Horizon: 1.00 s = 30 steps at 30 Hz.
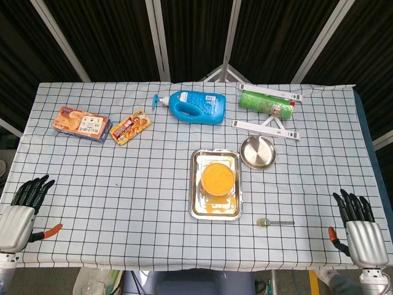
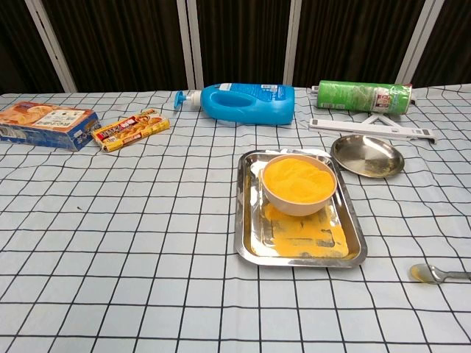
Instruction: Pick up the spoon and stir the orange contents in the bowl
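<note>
A white bowl [image 1: 218, 178] [image 2: 298, 184] full of orange powder stands in a steel tray [image 1: 197, 200] [image 2: 247, 243] near the table's middle, with orange spill on the tray floor. A small metal spoon [image 1: 274, 222] [image 2: 438, 273] lies flat on the checked cloth to the right of the tray's front corner, bowl end toward the tray. My left hand [image 1: 23, 210] hovers over the front left edge, fingers spread, holding nothing. My right hand [image 1: 359, 226] hovers over the front right edge, fingers spread and empty, a good way right of the spoon. Neither hand shows in the chest view.
A round steel dish [image 1: 257, 152] [image 2: 366, 155] sits behind the tray on the right. Along the back lie a blue pump bottle [image 1: 196, 106] [image 2: 246, 103], a green can [image 1: 266, 102] [image 2: 362, 95] on a white stand, a snack packet [image 1: 131, 128] [image 2: 130, 129] and a biscuit box [image 1: 81, 123] [image 2: 45, 123].
</note>
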Tool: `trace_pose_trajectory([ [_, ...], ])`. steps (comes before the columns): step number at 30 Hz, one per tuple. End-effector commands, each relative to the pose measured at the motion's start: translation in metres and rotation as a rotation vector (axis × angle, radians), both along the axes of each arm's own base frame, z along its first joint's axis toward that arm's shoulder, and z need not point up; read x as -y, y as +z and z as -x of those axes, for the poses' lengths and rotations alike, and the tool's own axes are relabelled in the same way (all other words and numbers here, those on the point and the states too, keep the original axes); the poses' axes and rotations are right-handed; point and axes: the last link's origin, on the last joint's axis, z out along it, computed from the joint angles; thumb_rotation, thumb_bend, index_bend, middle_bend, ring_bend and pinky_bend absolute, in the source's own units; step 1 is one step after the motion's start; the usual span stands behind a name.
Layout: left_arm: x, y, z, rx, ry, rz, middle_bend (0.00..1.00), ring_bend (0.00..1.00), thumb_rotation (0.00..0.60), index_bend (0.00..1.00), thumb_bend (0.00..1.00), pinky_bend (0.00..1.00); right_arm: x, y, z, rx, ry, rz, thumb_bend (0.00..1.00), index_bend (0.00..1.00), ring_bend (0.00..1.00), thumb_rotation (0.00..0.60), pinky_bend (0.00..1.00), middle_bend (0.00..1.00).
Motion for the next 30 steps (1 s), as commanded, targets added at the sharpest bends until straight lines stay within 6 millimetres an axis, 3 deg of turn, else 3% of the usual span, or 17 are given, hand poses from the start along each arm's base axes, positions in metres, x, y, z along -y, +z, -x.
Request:
trace_pose_trajectory([
  [1, 0.000, 0.000, 0.000, -0.001, 0.001, 0.000, 0.00, 0.00, 0.600, 0.00, 0.00, 0.00, 0.000, 0.000, 0.000, 0.000, 0.001, -0.002, 0.46, 0.00, 0.00, 0.600, 0.00, 0.00],
  [8, 0.003, 0.001, 0.000, 0.005, -0.002, 0.000, 0.00, 0.00, 0.600, 0.00, 0.00, 0.00, 0.001, -0.005, -0.004, 0.017, 0.007, -0.018, 0.46, 0.00, 0.00, 0.600, 0.00, 0.00],
  [12, 0.003, 0.001, 0.001, 0.011, 0.008, 0.004, 0.00, 0.00, 0.600, 0.00, 0.00, 0.00, 0.011, -0.027, -0.015, 0.040, 0.005, -0.087, 0.46, 0.02, 0.00, 0.600, 0.00, 0.00],
  [14, 0.002, 0.001, 0.002, 0.012, 0.012, 0.010, 0.00, 0.00, 0.600, 0.00, 0.00, 0.00, 0.017, -0.036, -0.015, 0.029, -0.009, -0.114, 0.46, 0.07, 0.00, 0.600, 0.00, 0.00],
  [19, 0.000, -0.001, 0.001, 0.013, 0.017, 0.022, 0.00, 0.00, 0.600, 0.00, 0.00, 0.00, 0.027, -0.056, -0.012, -0.027, -0.024, -0.165, 0.46, 0.33, 0.00, 0.600, 0.00, 0.06],
  [30, 0.000, -0.001, 0.000, 0.018, 0.008, 0.028, 0.00, 0.00, 0.600, 0.00, 0.00, 0.00, 0.038, -0.092, -0.006, -0.103, -0.047, -0.221, 0.46, 0.44, 0.00, 0.600, 0.00, 0.07],
])
